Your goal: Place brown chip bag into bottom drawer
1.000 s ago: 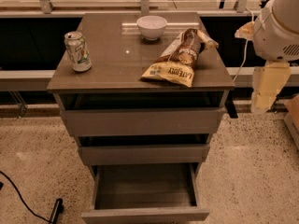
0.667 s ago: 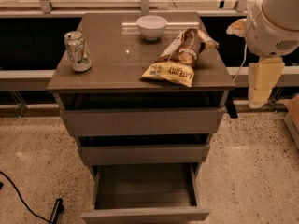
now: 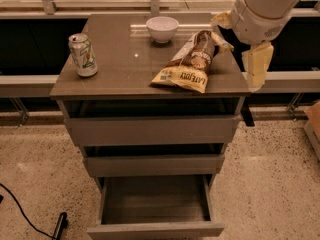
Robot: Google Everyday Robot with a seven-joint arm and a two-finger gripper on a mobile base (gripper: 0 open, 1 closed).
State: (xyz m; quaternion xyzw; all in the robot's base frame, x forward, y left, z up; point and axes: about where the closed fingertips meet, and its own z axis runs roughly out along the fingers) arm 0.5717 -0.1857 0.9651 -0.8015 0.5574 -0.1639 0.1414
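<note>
Three grey-brown drawers stacked in one cabinet (image 3: 125,71). Bottom drawer (image 3: 155,206) drawn well out toward the camera, shallow box open upward, plain flat front at the lower edge of the view. Two drawers above it set further in, a dark gap over each front.

Brown chip bag (image 3: 187,64) flat on the cabinet's top, right of the middle, well apart from the bottom drawer. Dark brown end toward the back right corner, pale yellow lettered end toward the front edge, just short of it. Crinkled, lying slantwise.

White bowl (image 3: 162,28) upright at the back of the top, just left of the bag's dark end. Green-and-white soda can (image 3: 83,55) upright near the left edge, well apart from the bag.

Gripper (image 3: 257,66) at the right of the cabinet, beside its back right corner, under the bulky white body of the arm (image 3: 267,9); pale yellow part hanging down past the top's right edge. Near the bag's dark end; apart from it. Open.

Speckled floor (image 3: 270,184) all around; black cable (image 3: 59,225) at the lower left.
</note>
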